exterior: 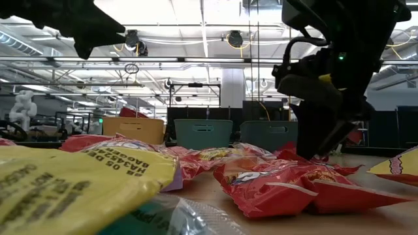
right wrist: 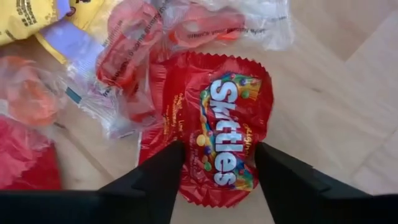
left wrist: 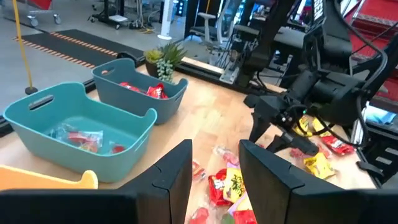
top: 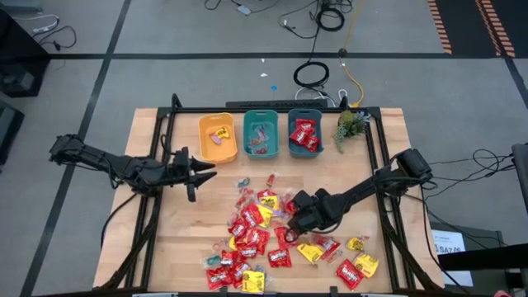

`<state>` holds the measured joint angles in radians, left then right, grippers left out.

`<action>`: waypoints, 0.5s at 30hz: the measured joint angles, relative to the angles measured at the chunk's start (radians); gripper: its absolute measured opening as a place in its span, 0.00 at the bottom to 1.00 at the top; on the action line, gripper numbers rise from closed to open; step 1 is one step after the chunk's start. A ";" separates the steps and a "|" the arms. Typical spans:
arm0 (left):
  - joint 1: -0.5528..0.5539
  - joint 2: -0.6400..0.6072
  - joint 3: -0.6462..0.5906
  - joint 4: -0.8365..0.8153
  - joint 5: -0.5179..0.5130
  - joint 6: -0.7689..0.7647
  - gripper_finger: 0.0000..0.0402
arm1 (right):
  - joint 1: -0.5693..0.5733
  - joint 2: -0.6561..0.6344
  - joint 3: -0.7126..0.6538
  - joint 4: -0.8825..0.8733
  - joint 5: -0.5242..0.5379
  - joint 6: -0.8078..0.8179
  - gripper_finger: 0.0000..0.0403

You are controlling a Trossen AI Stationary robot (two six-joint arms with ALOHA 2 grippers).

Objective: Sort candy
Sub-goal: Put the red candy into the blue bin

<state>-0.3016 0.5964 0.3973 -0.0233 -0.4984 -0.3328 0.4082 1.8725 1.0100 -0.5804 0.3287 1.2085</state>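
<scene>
A: Right gripper (right wrist: 214,171)?
B: Low over the candy pile (top: 264,239), fingers half open and closing, straddling a red Skittles packet (right wrist: 217,127) flat on the wooden table (top: 148,247); nothing gripped.
A: Left gripper (top: 198,175)?
B: Raised near the yellow bin (top: 218,137), fingers parted, empty.
A: Bins?
B: Yellow bin: one packet. Middle teal bin (top: 261,133): clear-wrapped pieces. Right teal bin (top: 304,132): red packets.

Overhead, straight down on the whole table (top: 165,247). Level from tabletop, close among candy (exterior: 268,186), facing far bins (exterior: 202,134). Wrist-mounted, only the right one over that candy pile.
</scene>
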 joint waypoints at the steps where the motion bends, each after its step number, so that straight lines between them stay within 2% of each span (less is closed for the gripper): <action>1: 0.000 0.000 0.000 -0.002 0.000 0.000 0.35 | -0.001 -0.005 0.000 0.000 -0.008 0.000 0.41; 7: 0.000 0.000 0.000 -0.020 0.001 -0.001 0.35 | -0.012 -0.066 -0.009 -0.031 -0.046 -0.049 0.07; 9: 0.000 0.000 0.000 -0.021 0.005 -0.001 0.35 | -0.023 -0.100 -0.014 -0.058 -0.061 -0.054 0.04; 11: 0.000 0.000 0.000 -0.022 0.007 -0.001 0.35 | -0.038 -0.145 -0.020 -0.105 -0.064 -0.050 0.06; 15: 0.000 0.000 0.000 -0.024 0.007 0.012 0.35 | -0.069 -0.255 -0.013 -0.147 0.000 -0.046 0.08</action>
<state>-0.3016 0.5964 0.3973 -0.0472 -0.4911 -0.3204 0.3393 1.6179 0.9971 -0.7278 0.3285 1.1628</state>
